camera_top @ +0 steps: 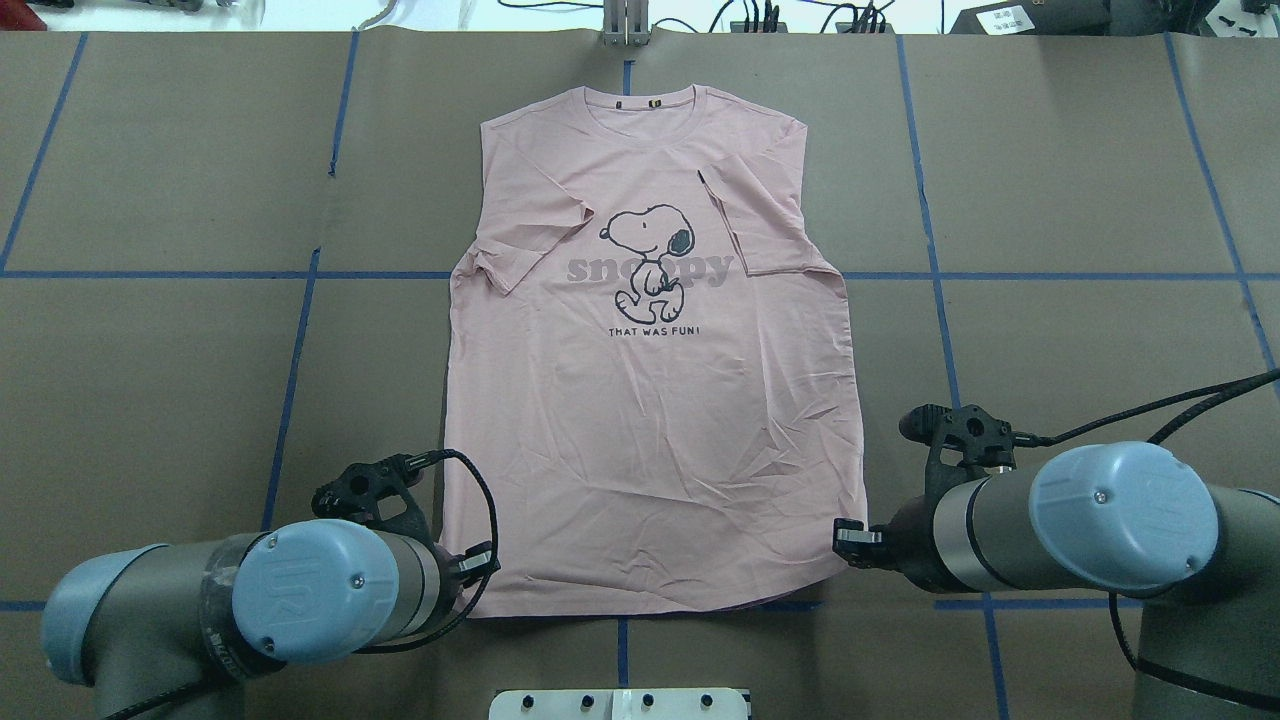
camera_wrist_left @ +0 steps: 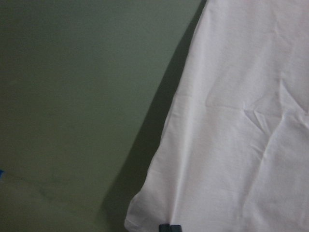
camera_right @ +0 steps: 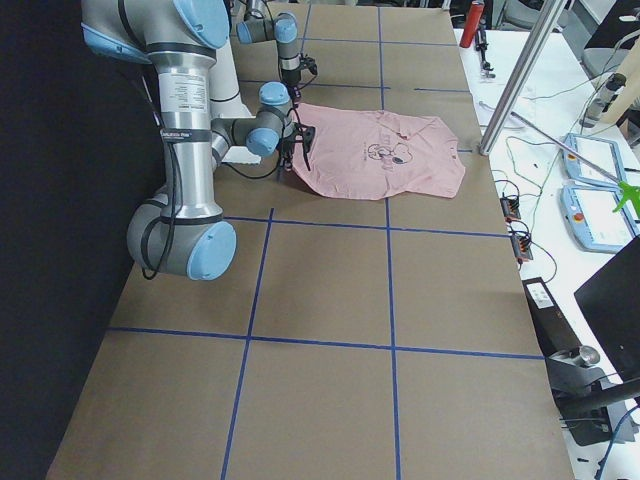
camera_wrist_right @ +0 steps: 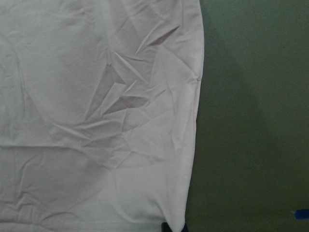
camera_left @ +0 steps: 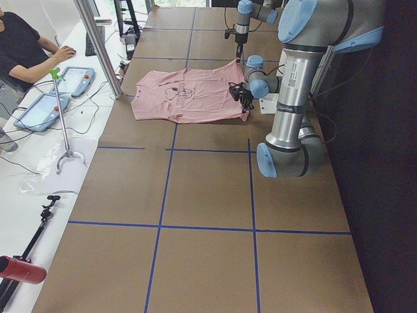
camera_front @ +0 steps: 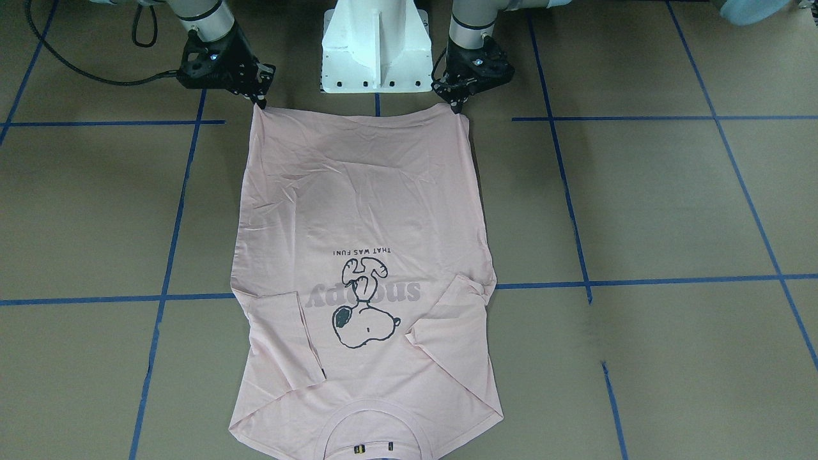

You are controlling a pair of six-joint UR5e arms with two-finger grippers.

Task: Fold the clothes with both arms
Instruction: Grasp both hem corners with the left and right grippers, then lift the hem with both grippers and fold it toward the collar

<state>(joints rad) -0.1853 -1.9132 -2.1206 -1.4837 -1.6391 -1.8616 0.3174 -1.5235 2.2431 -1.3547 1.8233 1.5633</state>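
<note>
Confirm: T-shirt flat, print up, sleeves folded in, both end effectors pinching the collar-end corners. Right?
No. The left end effector and right end effector pinch the T-shirt at the corners of its hem, the end nearest the robot. The collar lies at the far end. The overhead exterior view shows it. The rest holds.

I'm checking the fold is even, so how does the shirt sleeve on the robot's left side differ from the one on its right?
The left-side sleeve is bunched and creased, its folded patch small; the right-side sleeve lies flat, covers more, and shows a small black tag. Both are folded inward onto the shirt front.
</note>
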